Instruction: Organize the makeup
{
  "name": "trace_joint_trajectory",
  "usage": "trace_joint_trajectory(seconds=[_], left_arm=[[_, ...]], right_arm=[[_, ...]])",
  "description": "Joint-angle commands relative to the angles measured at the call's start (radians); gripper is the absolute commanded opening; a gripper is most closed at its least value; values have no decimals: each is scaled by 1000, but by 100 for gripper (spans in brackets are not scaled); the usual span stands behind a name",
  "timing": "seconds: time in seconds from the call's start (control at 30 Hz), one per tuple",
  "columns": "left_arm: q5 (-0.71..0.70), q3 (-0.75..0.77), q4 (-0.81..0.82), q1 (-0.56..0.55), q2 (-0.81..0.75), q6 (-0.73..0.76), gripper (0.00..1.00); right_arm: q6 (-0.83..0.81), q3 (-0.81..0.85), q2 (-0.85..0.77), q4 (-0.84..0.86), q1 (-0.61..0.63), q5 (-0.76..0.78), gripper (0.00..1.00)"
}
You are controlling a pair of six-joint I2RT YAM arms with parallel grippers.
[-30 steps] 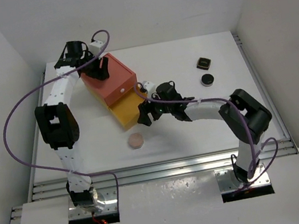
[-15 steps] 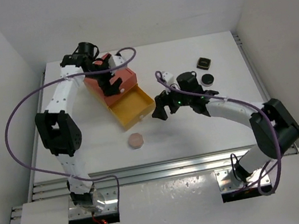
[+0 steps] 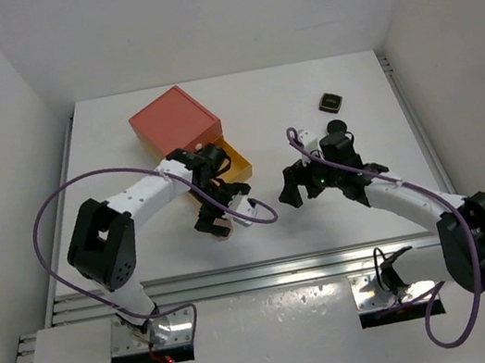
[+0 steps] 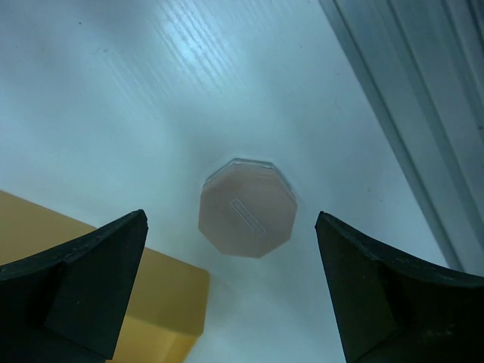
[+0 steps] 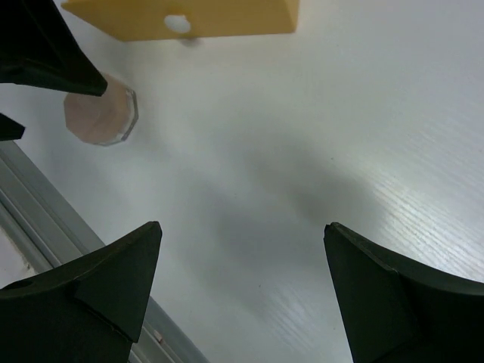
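- Left gripper (image 4: pixel 231 227) spread wide, empty, hovering above the peach octagonal compact (image 4: pixel 246 207), which lies flat on the table (image 4: pixel 151 91) just beside the open yellow drawer (image 4: pixel 144 299).
- Best to descend centred, pinch across opposite flat sides, and keep clear of the drawer corner.
- Right gripper (image 5: pixel 242 242) also wide, empty, off to the side.

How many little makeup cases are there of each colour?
Peach: 1, the peach octagonal compact
Black: 2, the black square compact and the black round compact
Total: 3

Orange box (image 3: pixel 173 120), yellow drawer (image 3: pixel 238 160) (open), white table (image 3: pixel 301 86)
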Motion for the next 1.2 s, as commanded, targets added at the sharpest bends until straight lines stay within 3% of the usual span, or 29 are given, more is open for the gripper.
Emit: trace_joint_trajectory(seconds=[0.0, 0.13, 0.47, 0.63, 0.67, 0.7, 0.8, 1.03, 1.17], left_arm=[[-53, -65, 149, -24, -20, 32, 100], [-102, -120, 228, -33, 16, 45, 100], [-178, -137, 228, -42, 109, 89, 100], [-179, -118, 228, -42, 144, 80, 85], [-179, -108, 219, -42, 158, 71, 78], [-169, -99, 209, -42, 158, 71, 64], [-142, -81, 174, -51, 158, 80, 50], [-99, 54, 71, -88, 138, 37, 39], [61, 274, 7, -32, 161, -84, 39]], right_arm=[[-6, -23, -48, -3, -5, 7, 89], [1, -57, -68, -29, -6, 12, 89], [-6, -83, -80, -32, -22, 4, 89], [-9, -73, -60, -30, -35, -6, 89], [-9, -68, -56, -30, -40, -8, 89], [-7, -63, -51, -30, -41, -11, 89], [-12, -56, -48, -32, -45, -11, 89], [-9, -53, -45, -46, -51, -11, 89], [-1, -37, -37, -38, -51, -20, 89]])
